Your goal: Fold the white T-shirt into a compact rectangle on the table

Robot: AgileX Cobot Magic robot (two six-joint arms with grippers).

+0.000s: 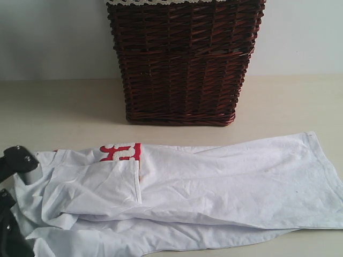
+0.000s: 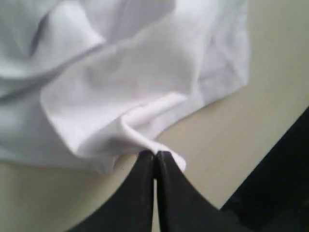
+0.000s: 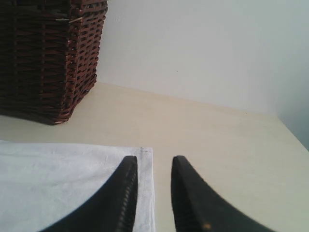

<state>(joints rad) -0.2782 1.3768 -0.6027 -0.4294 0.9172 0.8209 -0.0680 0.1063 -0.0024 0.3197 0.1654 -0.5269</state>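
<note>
**A:** Exterior view first. Where does the white T-shirt (image 1: 214, 182) lie?

**B:** It is spread, rumpled, across the near part of the table (image 1: 59, 107). Its right side runs out of the picture. A bit of red lettering shows at its far edge, beside a folded-over flap. The wicker basket (image 1: 182, 64) stands behind it, apart from the cloth, with bare tabletop on either side.

**A:** And the left wrist view?

**B:** The left gripper (image 2: 155, 155) has its jaws pressed together, pinching a small fold at the shirt's rim. Bare table lies on both sides of the fingers.

**A:** The right wrist view?

**B:** The right gripper (image 3: 154, 162) has a narrow gap between its jaws and grips nothing. One finger is over the shirt's hemmed corner, the other over bare table. Past the hem, open tabletop reaches the wall (image 3: 203, 48), and the basket stands apart from the cloth.
</note>
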